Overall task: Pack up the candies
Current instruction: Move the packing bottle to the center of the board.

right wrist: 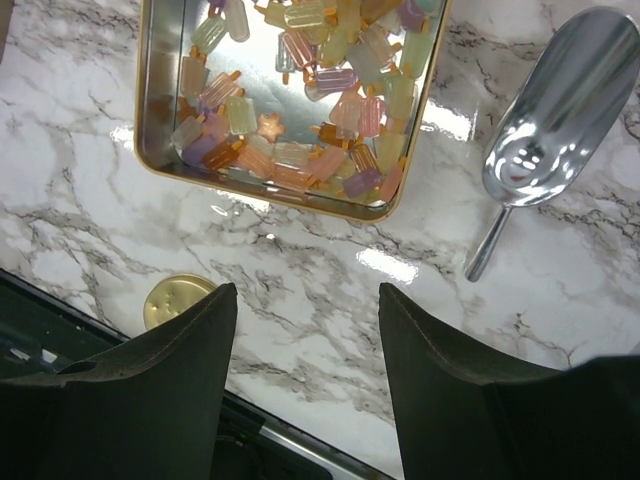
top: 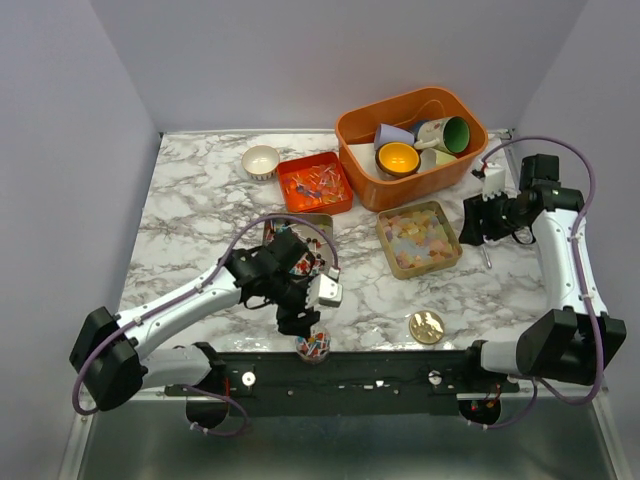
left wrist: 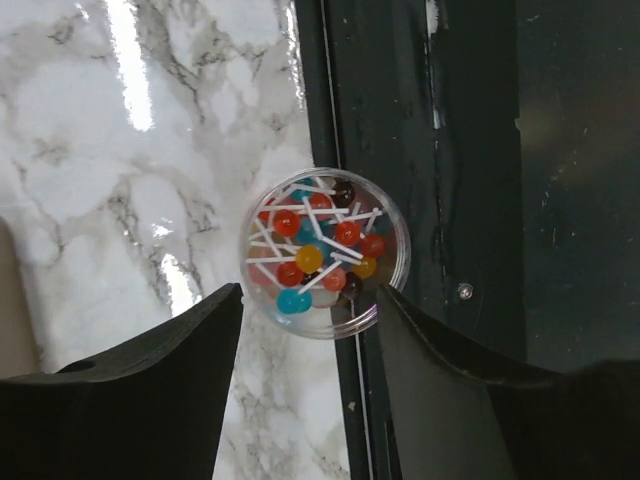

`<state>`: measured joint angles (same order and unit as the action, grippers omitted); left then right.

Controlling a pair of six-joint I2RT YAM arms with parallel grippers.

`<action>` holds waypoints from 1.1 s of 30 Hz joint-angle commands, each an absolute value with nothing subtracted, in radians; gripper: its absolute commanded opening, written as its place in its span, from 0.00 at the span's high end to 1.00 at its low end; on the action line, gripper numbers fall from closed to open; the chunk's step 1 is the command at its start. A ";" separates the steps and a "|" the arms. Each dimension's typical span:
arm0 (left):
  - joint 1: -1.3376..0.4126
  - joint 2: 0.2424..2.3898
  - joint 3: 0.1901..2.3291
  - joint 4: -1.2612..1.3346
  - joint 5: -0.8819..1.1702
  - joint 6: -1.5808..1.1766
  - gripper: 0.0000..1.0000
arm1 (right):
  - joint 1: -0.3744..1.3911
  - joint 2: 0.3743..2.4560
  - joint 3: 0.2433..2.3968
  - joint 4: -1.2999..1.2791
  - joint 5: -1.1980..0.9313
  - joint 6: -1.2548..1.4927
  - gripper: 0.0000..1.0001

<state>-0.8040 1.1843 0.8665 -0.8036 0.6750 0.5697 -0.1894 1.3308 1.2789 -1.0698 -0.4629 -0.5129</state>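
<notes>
A small clear round jar (left wrist: 325,250) of red, blue, orange and yellow ball candies on white sticks stands at the table's near edge; it also shows in the top view (top: 313,346). My left gripper (left wrist: 310,310) is open and empty, its fingers just short of the jar on either side, hovering above it (top: 300,322). A gold-rimmed tin (right wrist: 160,120) holds many pale pastel gummies (right wrist: 320,90); the tin also shows in the top view (top: 418,238). My right gripper (right wrist: 308,300) is open and empty over bare marble, to the right of that tin (top: 476,232).
A metal scoop (right wrist: 555,110) lies right of the tin. A round gold disc (top: 427,326) sits near the front edge. A red tray of wrapped candies (top: 315,182), a second tin (top: 300,238) partly under my left arm, a white bowl (top: 261,161) and an orange bin of cups (top: 410,145) stand farther back.
</notes>
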 commanded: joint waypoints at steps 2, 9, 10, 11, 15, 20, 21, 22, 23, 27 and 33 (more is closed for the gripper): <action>-0.899 1.209 0.799 -0.675 0.546 0.517 0.43 | -0.184 1.289 1.236 -1.089 -0.485 -0.526 0.34; -0.931 1.269 0.810 -0.532 0.457 0.456 0.60 | -0.184 1.232 1.198 -1.097 -0.486 -0.526 0.34; -0.934 1.279 0.814 -0.526 0.451 0.454 0.61 | -0.184 1.223 1.192 -1.098 -0.485 -0.529 0.34; -0.937 1.284 0.818 -0.520 0.448 0.456 0.62 | -0.184 1.210 1.180 -1.100 -0.483 -0.531 0.34; -0.950 1.315 0.827 -0.522 0.456 0.477 0.64 | -0.184 1.193 1.155 -1.100 -0.477 -0.532 0.34; -0.957 1.333 0.824 -0.543 0.485 0.512 0.68 | -0.184 1.200 1.157 -1.097 -0.480 -0.531 0.34; -0.957 1.336 0.824 -0.551 0.488 0.514 0.70 | -0.186 1.206 1.160 -1.097 -0.480 -0.531 0.34; -0.957 1.341 0.825 -0.552 0.491 0.518 0.72 | -0.184 1.210 1.166 -1.097 -0.480 -0.531 0.34; -0.957 1.345 0.828 -0.558 0.502 0.523 0.72 | -0.184 1.215 1.169 -1.098 -0.480 -0.529 0.34; -0.959 1.358 0.841 -0.558 0.509 0.534 0.85 | -0.184 1.235 1.187 -1.092 -0.480 -0.528 0.34; -0.959 1.391 0.893 -0.513 0.499 0.531 0.96 | -0.184 1.244 1.198 -1.098 -0.465 -0.548 0.35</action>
